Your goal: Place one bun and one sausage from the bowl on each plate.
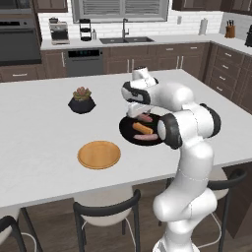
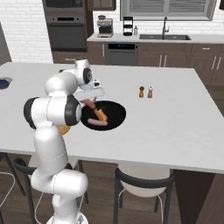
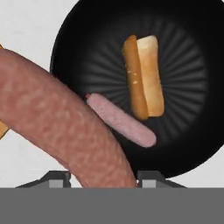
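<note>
Mid-transfer: tool [image 3: 94, 177] clenched on a sausage [image 3: 61, 127] above the black bowl [image 3: 78, 39], bun [image 3: 144, 76] and second sausage [image 3: 122, 121] inside; next, carry to orange plate [image 1: 99, 154].

I see bright, even light; soft shadows under the stools [image 1: 106, 211]; glossy bowl [image 3: 183, 131] sheen; nearest sausage [image 3: 57, 127] slightly soft.
</note>
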Tool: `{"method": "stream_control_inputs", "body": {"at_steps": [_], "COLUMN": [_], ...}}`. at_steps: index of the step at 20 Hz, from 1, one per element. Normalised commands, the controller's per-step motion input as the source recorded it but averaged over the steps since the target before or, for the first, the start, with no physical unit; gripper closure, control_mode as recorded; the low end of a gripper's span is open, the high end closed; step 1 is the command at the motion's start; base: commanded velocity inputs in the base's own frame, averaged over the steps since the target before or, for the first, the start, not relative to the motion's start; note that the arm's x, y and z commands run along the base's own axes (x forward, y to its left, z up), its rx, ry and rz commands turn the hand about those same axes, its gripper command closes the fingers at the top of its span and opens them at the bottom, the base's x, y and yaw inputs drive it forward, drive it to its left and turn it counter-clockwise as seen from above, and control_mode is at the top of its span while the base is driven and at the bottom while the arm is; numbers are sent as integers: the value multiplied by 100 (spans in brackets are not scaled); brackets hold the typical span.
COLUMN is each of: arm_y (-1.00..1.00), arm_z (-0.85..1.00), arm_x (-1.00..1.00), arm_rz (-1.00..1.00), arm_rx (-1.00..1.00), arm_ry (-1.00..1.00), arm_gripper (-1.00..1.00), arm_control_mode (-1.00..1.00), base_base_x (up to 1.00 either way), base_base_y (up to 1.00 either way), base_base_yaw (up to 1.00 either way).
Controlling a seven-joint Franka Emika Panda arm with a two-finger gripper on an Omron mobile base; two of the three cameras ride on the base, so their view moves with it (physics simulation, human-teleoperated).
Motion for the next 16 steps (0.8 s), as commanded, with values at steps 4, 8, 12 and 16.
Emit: {"method": "stream_control_inputs", "body": {"at_steps": [4, 8, 12, 16], "arm_y": [100, 100, 100, 100], "arm_z": [35, 5, -45, -93], "arm_x": [-96, -65, -14, 4], "arm_rz": [5, 4, 1, 0], "arm_rx": [2, 0, 8, 22], "arm_ry": [20, 22, 18, 11], "arm_gripper": [100, 100, 100, 100], "arm_control_mode": [-100, -100, -100, -100], "base_base_x": [0, 0, 0, 0], "base_base_y": [0, 0, 0, 0], "base_base_yaw": [0, 0, 0, 0]}}
